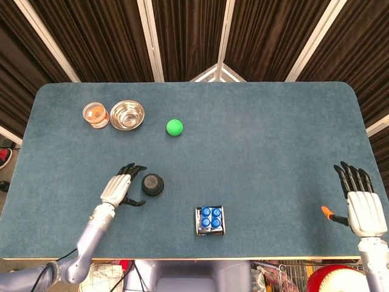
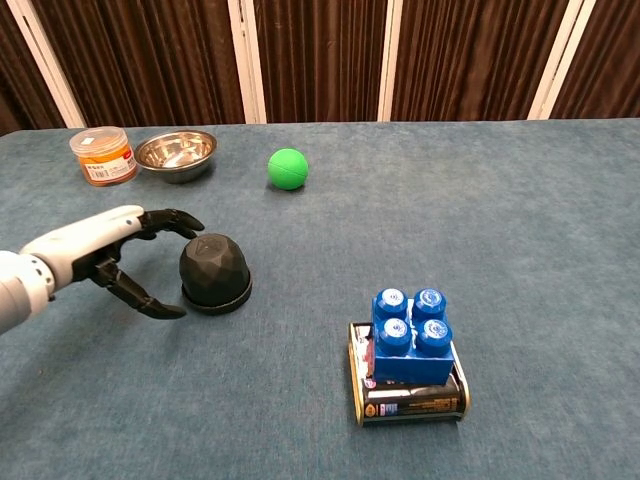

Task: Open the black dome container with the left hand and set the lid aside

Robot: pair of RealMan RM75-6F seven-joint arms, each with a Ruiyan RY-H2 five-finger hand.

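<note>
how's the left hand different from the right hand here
The left hand is out over the table, right beside the black dome container; the right hand sits at the table's near right edge, far from every object. The left hand's fingers arch toward the dome with the thumb spread below it; the right hand's fingers point straight away, held flat. Both are open and hold nothing.

Black dome container (image 2: 214,273), lidded, upright.

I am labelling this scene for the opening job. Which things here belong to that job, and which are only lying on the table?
For the job:
black dome container, lid still on
left hand, open, just beside it

Only lying about:
green ball
steel bowl
orange jar
blue brick on a tin
right hand, idle
</note>
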